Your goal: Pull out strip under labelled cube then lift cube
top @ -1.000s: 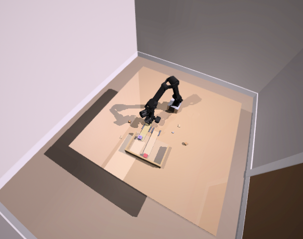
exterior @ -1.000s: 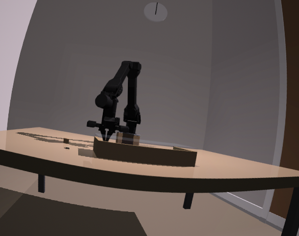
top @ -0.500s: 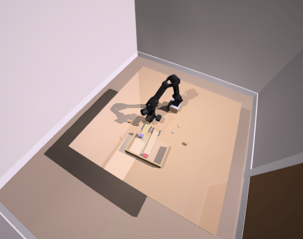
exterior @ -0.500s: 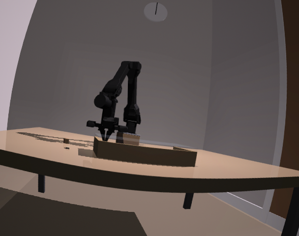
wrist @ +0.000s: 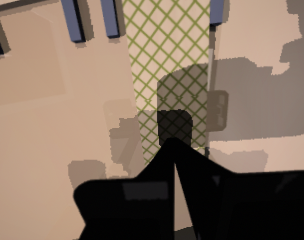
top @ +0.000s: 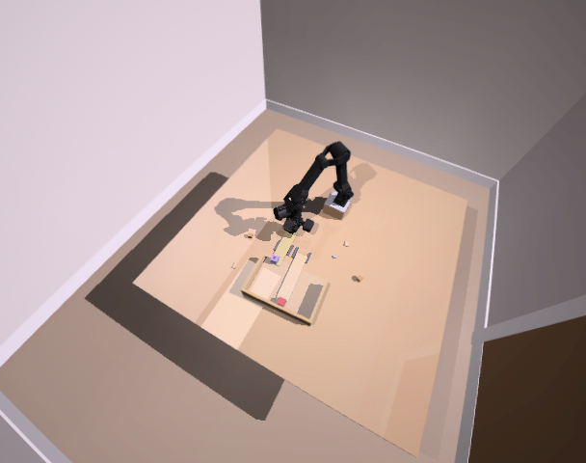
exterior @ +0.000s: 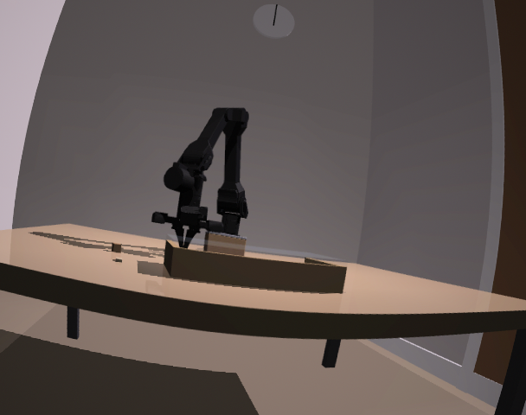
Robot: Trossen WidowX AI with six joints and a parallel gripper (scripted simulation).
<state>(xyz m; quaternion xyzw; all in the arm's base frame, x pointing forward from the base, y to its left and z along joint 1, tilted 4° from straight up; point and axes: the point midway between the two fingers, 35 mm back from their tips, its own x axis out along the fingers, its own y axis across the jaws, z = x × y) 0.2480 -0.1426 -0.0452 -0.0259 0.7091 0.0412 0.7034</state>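
A: Where's the gripper (wrist: 175,142) rn?

B: Fingers pressed together, nothing clamped between them. Tips are down on the green-lattice strip (wrist: 167,60), near its pulled-out end, w/ the strip running ahead of the fingers toward the wooden tray (top: 279,303).

A: So which step?

B: I'd say the strip pull, dragging by pressing down w/ closed tips rather than pinching. From the top cam the lattice strip (top: 283,247) pokes well out of the tray's open side, toward the arm base.

A: And the labelled cube?

B: The purple cube (top: 274,258) w/ a mark on top sits ahead of the gripper and slightly to one side, at the tray's near edge. It looks to be just beside the lattice strip or on its edge; the top view is too small to tell for sure. Not in the wrist view at all.

A: Other stuff?

B: Red cube (top: 281,301) much further ahead, at the tray's far wall, on a plain tan strip (top: 292,279). Blue guide blocks (wrist: 112,17) flank the strip ahead of the fingers. Leave those alone.

A: Next move?

B: Probably finish or check the pull, lift off the strip, spread the fingers, move fwd over the purple cube, drop, clamp, raise. Risk: nudging the cube on approach since it's close to the tray rim.
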